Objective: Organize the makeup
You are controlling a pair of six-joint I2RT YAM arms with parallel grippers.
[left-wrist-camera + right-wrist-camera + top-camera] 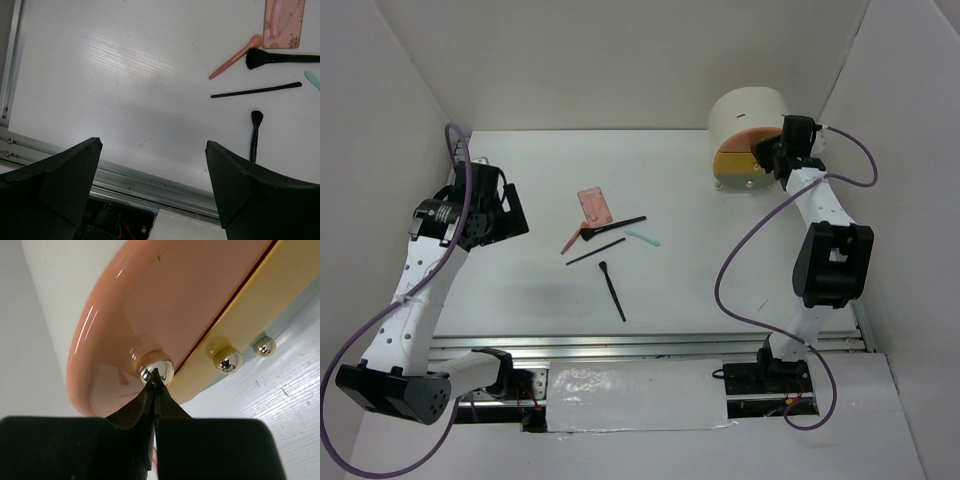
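The makeup lies mid-table: a flat pink palette [592, 205], a red-handled brush [576, 238], a black fan brush [620, 227], a thin black pencil [596, 251], a mint-green stick [642, 238] and a black brush [613, 290]. The left wrist view shows the palette [284, 22], red-handled brush [235, 57], pencil [256, 90] and black brush [255, 132]. My left gripper [505, 215] [154, 145] is open and empty, left of the makeup. My right gripper [765, 155] [156, 371] is shut, its tips touching the silver knob [156, 367] of the peach drawer front [165, 305]. No silver-grey case shows.
The round cream drawer unit [748, 110] stands at the back right, with a yellow drawer front [270, 315] and its knob [228, 361] below the peach one. White walls enclose the table. A metal rail [650, 345] runs along the near edge.
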